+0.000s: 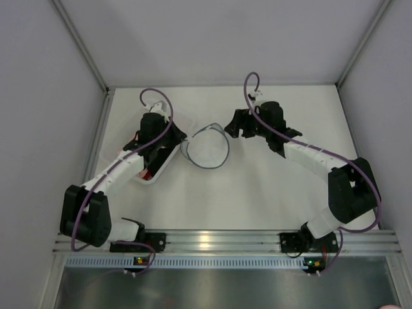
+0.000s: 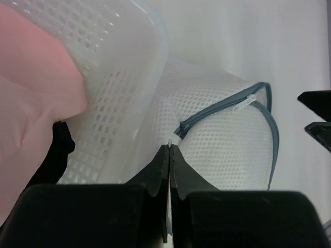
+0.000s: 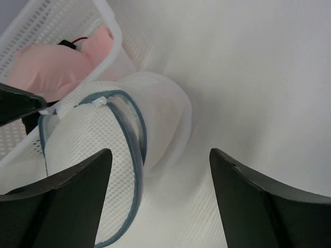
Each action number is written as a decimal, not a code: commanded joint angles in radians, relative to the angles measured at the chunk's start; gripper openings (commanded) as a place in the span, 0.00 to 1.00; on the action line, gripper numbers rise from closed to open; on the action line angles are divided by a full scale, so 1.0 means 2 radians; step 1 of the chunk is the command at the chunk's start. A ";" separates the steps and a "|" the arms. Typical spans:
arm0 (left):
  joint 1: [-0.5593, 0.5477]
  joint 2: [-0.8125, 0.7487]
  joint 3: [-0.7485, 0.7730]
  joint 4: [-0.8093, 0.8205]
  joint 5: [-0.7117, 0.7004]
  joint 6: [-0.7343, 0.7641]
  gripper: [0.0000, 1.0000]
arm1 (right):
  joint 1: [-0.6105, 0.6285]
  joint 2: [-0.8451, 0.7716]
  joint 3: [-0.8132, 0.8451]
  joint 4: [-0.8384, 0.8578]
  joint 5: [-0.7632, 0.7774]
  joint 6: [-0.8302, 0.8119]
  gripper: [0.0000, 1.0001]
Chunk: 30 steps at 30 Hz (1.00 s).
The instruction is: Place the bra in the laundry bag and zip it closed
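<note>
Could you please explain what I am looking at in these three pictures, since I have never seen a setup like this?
These are two robot arms bolted to the near edge of a white table. One picture comes from a camera above and behind them; the other two come from cameras on each wrist, looking past the arm's own fingers. In the middle lies a round white mesh laundry bag with a blue-grey zip rim. Beside it stands a white plastic basket holding a pink cloth and something black. The left pincer is shut on a small white tab at the bag's rim. The right pincer is open, holding nothing, just above the bag.
</note>
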 commanded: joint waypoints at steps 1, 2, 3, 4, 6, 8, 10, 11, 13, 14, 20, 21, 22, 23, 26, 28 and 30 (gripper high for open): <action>0.006 0.032 0.018 0.006 0.030 0.019 0.00 | -0.007 -0.010 0.021 0.069 -0.057 -0.028 0.76; 0.007 0.036 0.022 0.009 0.035 0.022 0.00 | -0.008 -0.002 0.024 0.069 -0.061 -0.032 0.74; 0.009 0.040 0.027 0.011 0.040 0.023 0.00 | -0.008 0.000 0.025 0.069 -0.064 -0.036 0.72; 0.012 0.045 0.030 0.013 0.045 0.027 0.00 | -0.008 0.002 0.025 0.074 -0.069 -0.040 0.71; 0.016 0.047 0.040 0.015 0.051 0.029 0.00 | -0.007 0.001 0.021 0.082 -0.083 -0.046 0.69; 0.018 0.048 0.043 0.016 0.057 0.032 0.00 | -0.002 -0.004 0.025 0.088 -0.084 -0.059 0.66; 0.017 0.047 0.048 0.016 0.060 0.032 0.00 | 0.002 -0.006 0.034 0.082 -0.074 -0.070 0.65; 0.018 0.046 0.049 0.016 0.061 0.032 0.00 | 0.004 -0.005 0.050 0.065 -0.068 -0.072 0.63; 0.018 0.041 0.050 0.016 0.061 0.031 0.00 | 0.009 -0.002 0.073 0.037 -0.041 -0.068 0.56; 0.017 0.040 0.050 0.016 0.061 0.030 0.00 | 0.015 0.005 0.102 -0.003 -0.030 -0.060 0.53; 0.017 0.034 0.050 0.016 0.065 0.017 0.00 | 0.049 0.026 0.166 -0.083 0.025 -0.020 0.49; 0.018 0.034 0.050 0.016 0.066 0.016 0.00 | 0.056 0.030 0.175 -0.113 0.037 -0.026 0.49; 0.018 0.034 0.050 0.016 0.066 0.015 0.00 | 0.064 0.044 0.186 -0.128 0.051 -0.039 0.47; 0.017 0.034 0.048 0.015 0.065 0.016 0.00 | 0.080 0.052 0.214 -0.150 0.073 -0.046 0.46; 0.017 0.027 0.044 0.015 0.061 0.018 0.00 | 0.110 0.087 0.259 -0.204 0.097 -0.062 0.46; 0.018 0.018 0.042 0.015 0.057 0.020 0.00 | 0.120 0.108 0.272 -0.225 0.098 -0.063 0.45; 0.018 0.012 0.039 0.015 0.052 0.024 0.00 | 0.127 0.116 0.281 -0.231 0.101 -0.066 0.43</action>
